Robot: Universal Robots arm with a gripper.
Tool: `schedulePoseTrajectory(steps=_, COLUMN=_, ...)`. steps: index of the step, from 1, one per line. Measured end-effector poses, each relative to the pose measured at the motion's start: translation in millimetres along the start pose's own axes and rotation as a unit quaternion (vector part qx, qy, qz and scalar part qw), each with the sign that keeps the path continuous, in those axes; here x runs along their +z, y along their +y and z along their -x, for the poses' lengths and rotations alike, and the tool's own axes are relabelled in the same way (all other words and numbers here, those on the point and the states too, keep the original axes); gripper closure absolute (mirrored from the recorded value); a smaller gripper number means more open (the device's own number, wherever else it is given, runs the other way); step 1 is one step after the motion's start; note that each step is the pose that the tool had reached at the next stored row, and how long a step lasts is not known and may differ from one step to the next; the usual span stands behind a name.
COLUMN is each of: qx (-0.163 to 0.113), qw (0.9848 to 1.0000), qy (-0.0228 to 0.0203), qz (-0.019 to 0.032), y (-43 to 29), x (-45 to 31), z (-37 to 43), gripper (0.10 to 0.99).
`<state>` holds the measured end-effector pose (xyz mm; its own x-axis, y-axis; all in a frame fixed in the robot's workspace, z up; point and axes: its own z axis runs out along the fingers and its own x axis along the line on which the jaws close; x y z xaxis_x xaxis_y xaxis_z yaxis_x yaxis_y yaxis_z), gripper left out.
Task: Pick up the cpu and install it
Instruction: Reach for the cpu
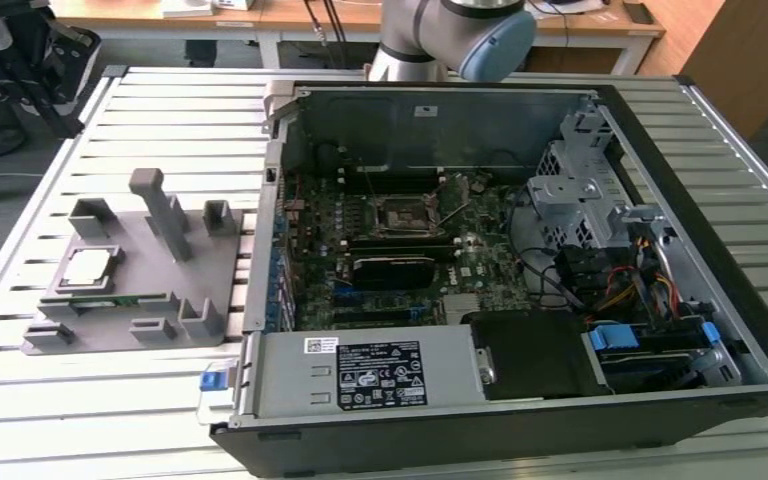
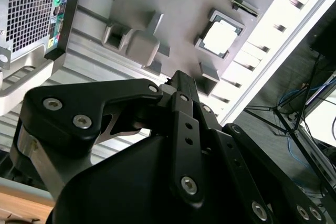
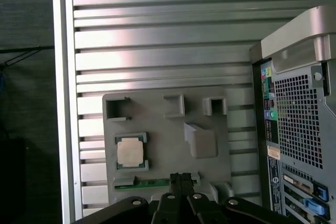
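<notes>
You have a slatted aluminium table (image 1: 157,110) carrying everything, and the grey fixture (image 1: 217,265) lying flat on it is your reference. Just beside the fixture, on the exterior view's right of it, lies the open computer case (image 1: 518,445), its side panel off and its insides facing up. Past the wall of the case farthest from the exterior camera, the robot arm (image 1: 438,35) shows its pale blue joint cap in the exterior view.

Inside the case, the wall nearest the fixture runs along the motherboard (image 1: 478,240). The dark square socket (image 1: 403,215) with its metal frame sits near the middle of that board, well apart from the fixture. A grey power supply (image 1: 357,370) with a black label fills the near corner of the case.

The fixture has several upright blocks and posts. Your gripper (image 3: 181,178) appears in both wrist views above the fixture's edge, well away from the long narrow green circuit strip (image 3: 152,183) that lies in a slot there. Its two black fingers are pressed together with nothing between them, as the second wrist view (image 2: 181,77) also shows. It hangs high above the fixture.

The cpu (image 3: 130,151) rests flat in its square recess on the fixture, silvery-white top upward, beside the green strip and apart from the gripper. The exterior view (image 1: 88,268) places it in the fixture's part farthest from the case, and the second wrist view (image 2: 221,37) shows it lying untouched
</notes>
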<state>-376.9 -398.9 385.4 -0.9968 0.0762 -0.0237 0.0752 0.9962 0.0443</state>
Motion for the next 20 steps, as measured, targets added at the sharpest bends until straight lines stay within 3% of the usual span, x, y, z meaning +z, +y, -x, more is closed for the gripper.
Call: schedulePoseTrajectory(steps=20, qx=0.000, qw=1.0000, qy=0.0012, qz=-0.0001, y=-3.7, x=2.6, z=-46.8, gripper=0.980)
